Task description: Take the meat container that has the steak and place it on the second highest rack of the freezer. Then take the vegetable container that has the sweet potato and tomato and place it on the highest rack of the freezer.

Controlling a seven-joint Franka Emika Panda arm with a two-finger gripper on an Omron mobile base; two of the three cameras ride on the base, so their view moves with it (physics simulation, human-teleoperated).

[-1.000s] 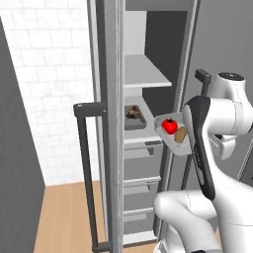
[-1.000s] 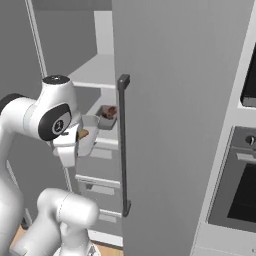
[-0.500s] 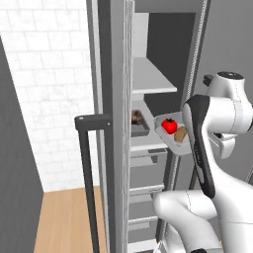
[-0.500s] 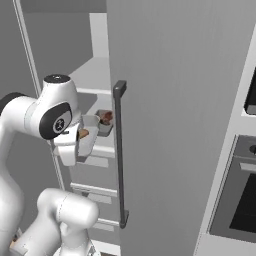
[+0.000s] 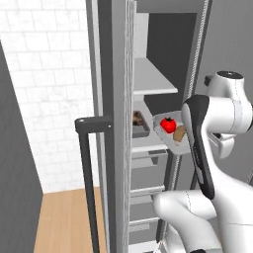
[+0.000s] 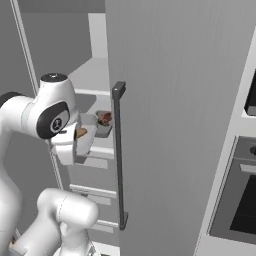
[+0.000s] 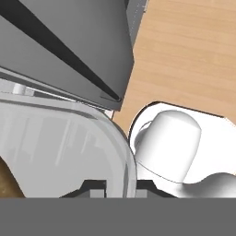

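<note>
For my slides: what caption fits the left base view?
White arm holds clear tray with red tomato, tan sweet potato before open grey freezer.

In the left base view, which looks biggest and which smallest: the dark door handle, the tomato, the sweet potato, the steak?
1. Dark door handle, by far, though nearest the camera.
2. Tomato.
3. Sweet potato and steak look alike; both partly hidden, so unranked.

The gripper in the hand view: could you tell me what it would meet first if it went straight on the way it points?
The gripper is shut on the container rim and points down. Past the rim, it would probably reach the floor, close beside the freezer door edge; depth is unclear.
</note>
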